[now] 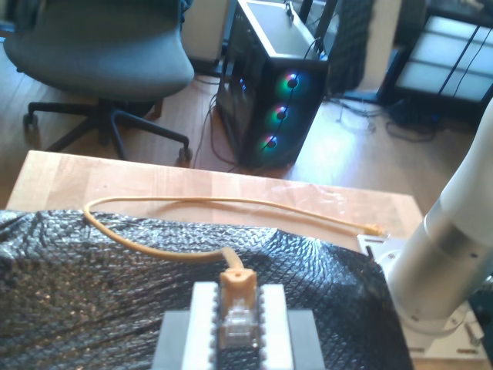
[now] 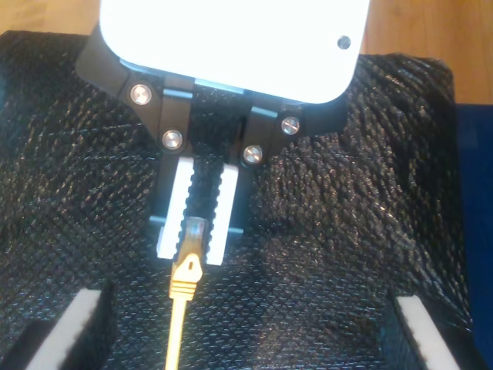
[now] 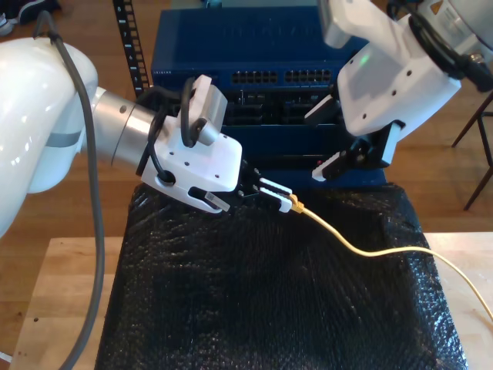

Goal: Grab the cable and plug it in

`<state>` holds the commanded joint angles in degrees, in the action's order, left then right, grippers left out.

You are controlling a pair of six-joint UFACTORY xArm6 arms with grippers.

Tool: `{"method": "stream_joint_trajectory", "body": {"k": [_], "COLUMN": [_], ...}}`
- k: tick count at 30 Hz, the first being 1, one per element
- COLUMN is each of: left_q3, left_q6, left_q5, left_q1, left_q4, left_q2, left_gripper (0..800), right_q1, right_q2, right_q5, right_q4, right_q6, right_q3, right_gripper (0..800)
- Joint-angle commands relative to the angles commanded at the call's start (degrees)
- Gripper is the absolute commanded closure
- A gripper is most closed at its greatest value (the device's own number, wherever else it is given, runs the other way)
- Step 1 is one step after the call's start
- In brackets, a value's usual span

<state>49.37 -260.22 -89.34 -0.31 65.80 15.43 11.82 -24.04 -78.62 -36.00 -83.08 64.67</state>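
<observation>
Our first hand [image 1: 236, 324] is clamping the cable [image 3: 362, 248] right at its end: clear plastic plug [image 1: 235, 322] pinched between the white ribbed pads [image 1: 202, 324], orange-yellow boot [image 1: 236, 284] just behind it. The thin yellow cable is trailing from there over the black bubble-wrap sheet [image 3: 254, 308] toward the desk's [image 1: 154, 181] edge at the exterior view's right. Our second hand [image 2: 246, 327] is hanging spread wide, gripping nothing, facing the first hand above the sheet.
</observation>
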Motion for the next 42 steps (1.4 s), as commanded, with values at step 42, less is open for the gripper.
{"method": "stream_joint_trajectory", "body": {"k": [42], "left_q3": [3.52], "left_q6": [-8.70], "left_q5": [-20.75], "left_q1": [8.26], "left_q4": [10.02], "left_q2": [-10.11], "left_gripper": [797], "right_q1": [0.70], "right_q2": [-22.15], "right_q5": [10.90], "right_q4": [0.00], "right_q6": [-13.01], "right_q3": [-10.99], "right_gripper": [0]}}
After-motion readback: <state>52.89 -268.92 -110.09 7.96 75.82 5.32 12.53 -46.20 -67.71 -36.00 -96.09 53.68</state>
